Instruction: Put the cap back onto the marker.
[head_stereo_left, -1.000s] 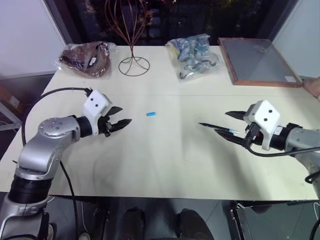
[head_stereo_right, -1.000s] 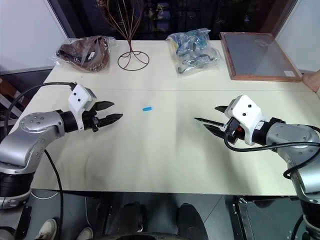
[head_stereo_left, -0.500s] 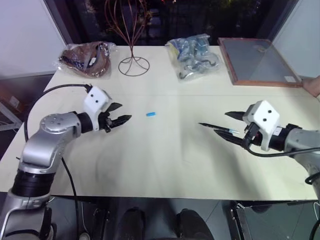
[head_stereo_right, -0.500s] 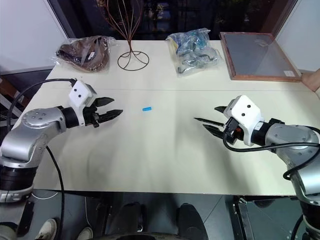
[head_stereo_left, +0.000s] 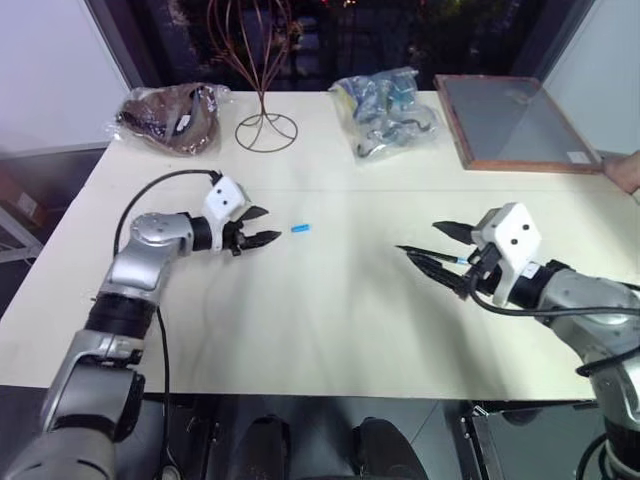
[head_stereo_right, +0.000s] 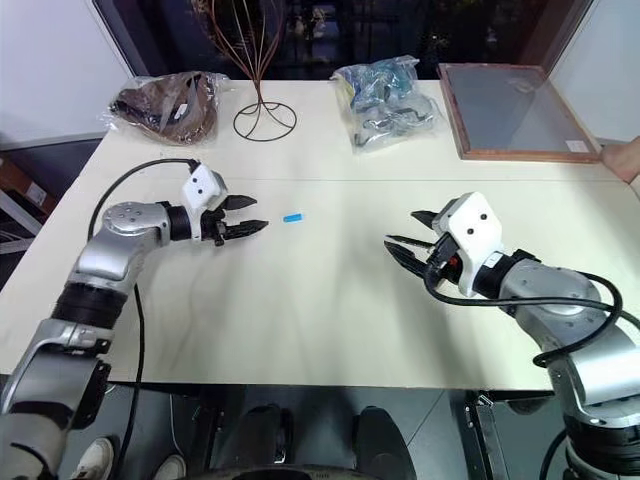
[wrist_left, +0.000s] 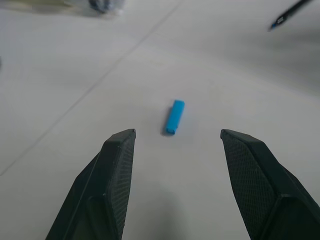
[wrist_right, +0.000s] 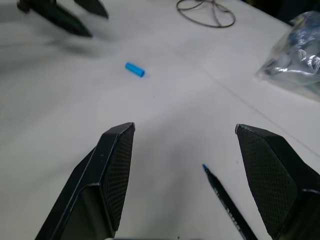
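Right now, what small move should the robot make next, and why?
Probably ease the left gripper forward and close it around the cap. The cap lies loose on the table just ahead of its open fingers, while the marker lies on the table below the right gripper's open fingers.

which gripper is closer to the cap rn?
Left. The left gripper, fingers open, is just short of the cap and aimed at it, not touching. The right gripper is across the table, well away from the cap, with the marker on the table below its fingers.
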